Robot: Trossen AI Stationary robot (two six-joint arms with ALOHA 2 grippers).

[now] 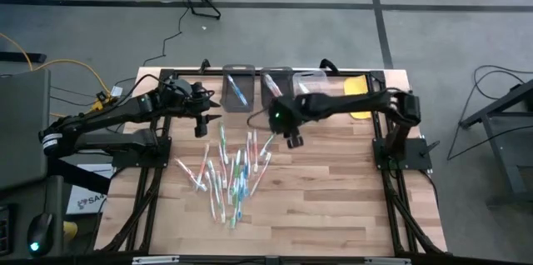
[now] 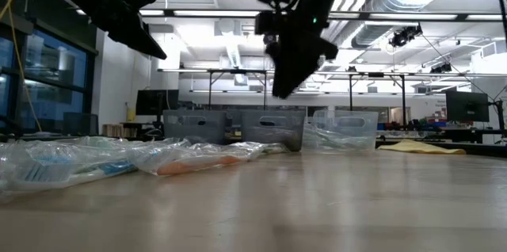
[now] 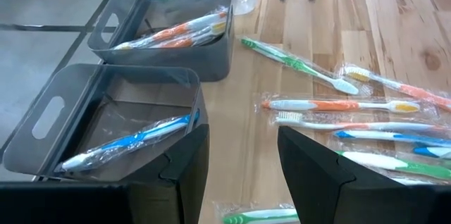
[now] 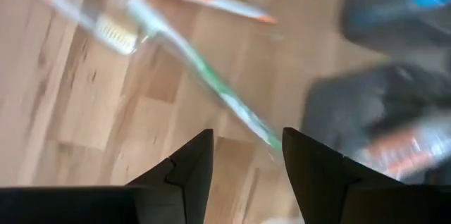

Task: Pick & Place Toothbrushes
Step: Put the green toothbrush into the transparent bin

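Many toothbrushes [image 1: 229, 173]: loose pile mid-tabletop [image 1: 333, 207], all wrapped; one blue in the left bin [image 1: 237, 90], orange ones in the middle bin [image 1: 275, 86], green ones in the clear bin [image 1: 310, 82] per left wrist view.
Right gripper [image 1: 293, 138]: hovers above the pile's far edge, just in front of the bins; fingers parted, nothing between them.
Left gripper [image 1: 202, 119]: waits above the pile's left side, near the left bin; fingers apart, empty.
Nearest target: green brush [image 4: 211, 76] lies on the wood right ahead of the right gripper's fingers, beside the middle bin.
Step, my read: right arm goes for its next brush.
How to do it well: drop straight down, straddle the handle across its narrow width, pinch mid-handle not the wrapper's loose end, lift clear of neighbours, match colour to bin.
Risk: wrappers overlap, so two may come up together.
Hard to see: right wrist view smeared; brush count in pile unclear; low view shows only wrapper glare and bin fronts; yellow flat thing [image 1: 356, 86] partly behind the right arm.
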